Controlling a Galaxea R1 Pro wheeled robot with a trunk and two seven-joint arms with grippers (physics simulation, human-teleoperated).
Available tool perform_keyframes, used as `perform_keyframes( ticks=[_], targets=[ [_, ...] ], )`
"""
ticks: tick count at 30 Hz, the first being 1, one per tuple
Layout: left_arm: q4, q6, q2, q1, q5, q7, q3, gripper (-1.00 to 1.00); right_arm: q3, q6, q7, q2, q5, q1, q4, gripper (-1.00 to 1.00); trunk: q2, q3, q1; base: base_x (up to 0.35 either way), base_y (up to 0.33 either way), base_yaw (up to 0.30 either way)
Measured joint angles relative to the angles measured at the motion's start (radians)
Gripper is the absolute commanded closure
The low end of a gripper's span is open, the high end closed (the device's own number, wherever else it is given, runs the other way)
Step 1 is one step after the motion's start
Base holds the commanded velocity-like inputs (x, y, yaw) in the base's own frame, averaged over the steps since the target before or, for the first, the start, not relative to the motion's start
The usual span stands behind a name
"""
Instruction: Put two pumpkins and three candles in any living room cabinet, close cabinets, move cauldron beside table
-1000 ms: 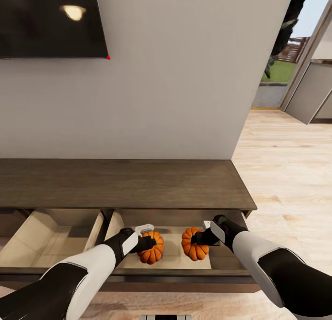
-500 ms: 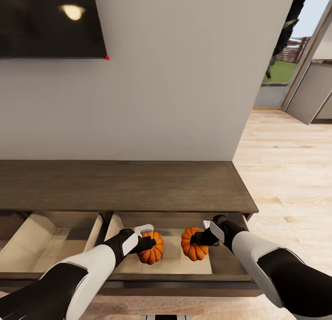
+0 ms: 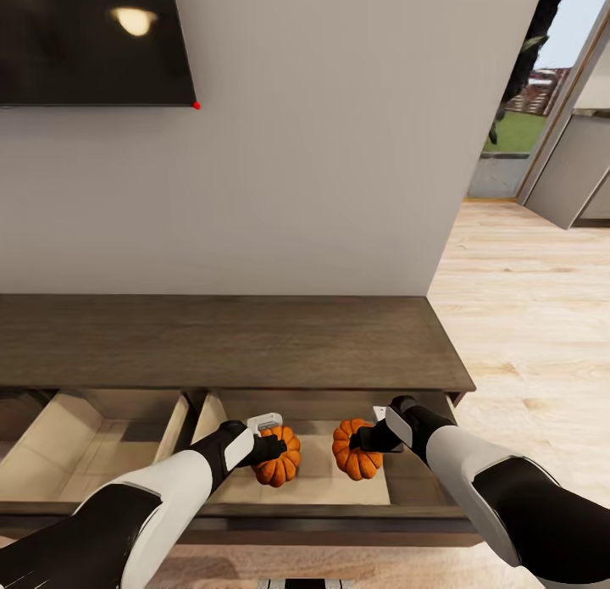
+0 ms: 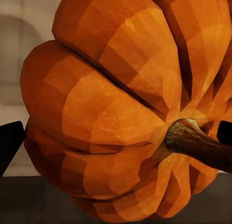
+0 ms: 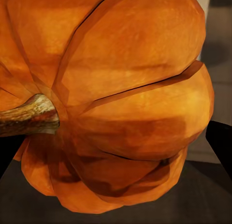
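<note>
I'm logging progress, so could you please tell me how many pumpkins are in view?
2. The left pumpkin is in the left gripper and the right pumpkin in the right gripper, both over the cabinet's open right-hand drawer. None other shows.

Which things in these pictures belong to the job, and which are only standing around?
Belong to the job:
- left pumpkin, in the left gripper
- right pumpkin, in the right gripper
- cabinet, drawers open

Only standing around:
- dark wall screen
- wood floor
</note>
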Motion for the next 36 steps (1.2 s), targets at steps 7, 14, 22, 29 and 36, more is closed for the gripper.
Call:
perform_keyframes(
  ticks=[7,14,22,29,36],
  targets=[
    [0.0,0.0,0.0,0.0,0.0,0.0,0.0,1.0,0.001,0.0,0.0,0.0,0.001,0.0,0.0,1.0,-0.049,-0.022,0.027,0.0,0.0,0.0],
    [0.0,0.0,0.0,0.0,-0.001,0.0,0.0,1.0,0.0,0.0,0.0,0.0,0.002,0.0,0.0,1.0,-0.063,-0.028,0.035,0.0,0.0,0.0],
    [0.0,0.001,0.0,0.0,0.0,0.0,0.0,1.0,0.0,0.0,0.0,0.0,0.003,0.0,0.0,1.0,-0.063,-0.028,0.035,0.0,0.0,0.0],
    [-0.001,0.0,0.0,0.0,0.001,0.0,0.0,1.0,0.0,0.0,0.0,0.0,0.002,0.0,0.0,-1.0,-0.063,-0.028,0.035,0.0,0.0,0.0],
    [-0.004,0.0,0.0,0.0,0.001,0.0,0.0,1.0,0.0,0.001,0.0,0.0,0.002,0.0,0.0,-1.0,-0.063,-0.028,0.035,0.0,0.0,0.0]
  ],
)
